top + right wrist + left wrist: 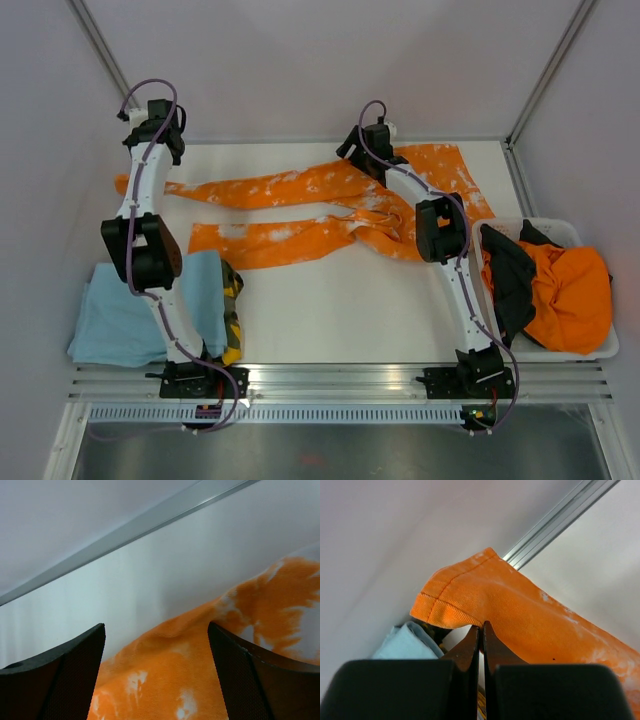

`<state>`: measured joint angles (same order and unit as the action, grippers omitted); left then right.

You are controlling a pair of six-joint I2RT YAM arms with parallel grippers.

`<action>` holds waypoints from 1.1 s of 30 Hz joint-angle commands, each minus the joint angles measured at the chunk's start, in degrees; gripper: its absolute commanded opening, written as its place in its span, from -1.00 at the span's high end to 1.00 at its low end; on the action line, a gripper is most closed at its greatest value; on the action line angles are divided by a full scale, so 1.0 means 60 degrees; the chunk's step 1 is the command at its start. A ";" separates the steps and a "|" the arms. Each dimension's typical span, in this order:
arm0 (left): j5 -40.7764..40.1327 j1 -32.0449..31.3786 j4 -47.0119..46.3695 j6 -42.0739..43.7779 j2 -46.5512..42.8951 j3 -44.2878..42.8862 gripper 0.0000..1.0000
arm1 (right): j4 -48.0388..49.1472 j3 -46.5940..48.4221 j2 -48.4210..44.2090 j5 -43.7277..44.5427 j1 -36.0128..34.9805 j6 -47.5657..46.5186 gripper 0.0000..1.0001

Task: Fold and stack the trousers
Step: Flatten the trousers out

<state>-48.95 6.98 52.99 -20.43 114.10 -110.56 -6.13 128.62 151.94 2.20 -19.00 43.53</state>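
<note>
We judge the task barely begun. The bright orange, white-blotched tie-dye trousers [290, 187] lie across the upper middle of the top view, not yet folded. The waist is at the upper right and both long legs run left, apart from each other. Every fold and the stacking remain.

The cloth looks like a sturdy twill, with a double-stitched hem at the cuff and soft wrinkles near the crotch.

The left fingers [472, 650] are clenched on the lower edge of that cuff, which is lifted against the wall. The right fingers [75, 670] stand released, wide apart above the top edge of the upper leg, at the thigh.

Around them is the smooth white counter [330, 310]. A light blue folded cloth [120, 310] lies at the lower left beside a yellow-patterned garment [232, 300]. At the right, a white plastic bin [600, 350] holds a crumpled plain orange garment [570, 290] and a black one [510, 280].
</note>
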 commanded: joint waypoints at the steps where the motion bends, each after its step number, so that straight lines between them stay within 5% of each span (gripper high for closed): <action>1: 0.0146 0.0066 0.0100 0.2508 0.0901 -0.1444 0.95 | -0.0575 0.0184 0.0794 0.0250 0.0267 0.0142 -0.80; 5: -0.0016 0.0067 0.0733 0.2745 0.1929 -0.2168 0.95 | -0.0545 0.0360 0.1131 0.0001 0.0267 0.0201 -0.73; 9: 0.0320 0.0111 0.0588 0.2161 0.2164 -0.2168 0.95 | -0.0765 0.0755 0.1454 -0.0102 0.0340 0.0303 -0.44; 15: 0.1067 0.0111 0.0207 0.1136 0.2091 -0.2212 0.95 | -0.1000 0.1298 0.1776 -0.0204 0.0472 0.0406 0.39; 16: 0.1184 0.0125 0.0076 0.1032 0.2062 -0.2212 0.95 | -0.0985 0.1342 0.1835 -0.0321 0.0501 0.0479 0.71; 18: 0.1478 0.0125 -0.0013 0.0740 0.2047 -0.2256 0.95 | -0.0927 0.1327 0.1864 -0.0598 0.0545 0.0509 0.99; 24: 0.1888 0.0140 -0.0028 0.0460 0.1609 -0.2300 0.95 | 0.0386 0.0337 0.1105 -0.1594 0.0692 0.0392 0.99; 33: 0.1874 0.0506 0.0264 -0.1662 -0.0939 -0.0881 0.95 | 0.3859 -0.4260 -0.3405 -0.2212 0.0721 0.0845 1.00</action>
<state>-37.89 8.51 54.30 -22.52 117.99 -117.69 6.20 109.12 142.82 -8.38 -14.44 47.00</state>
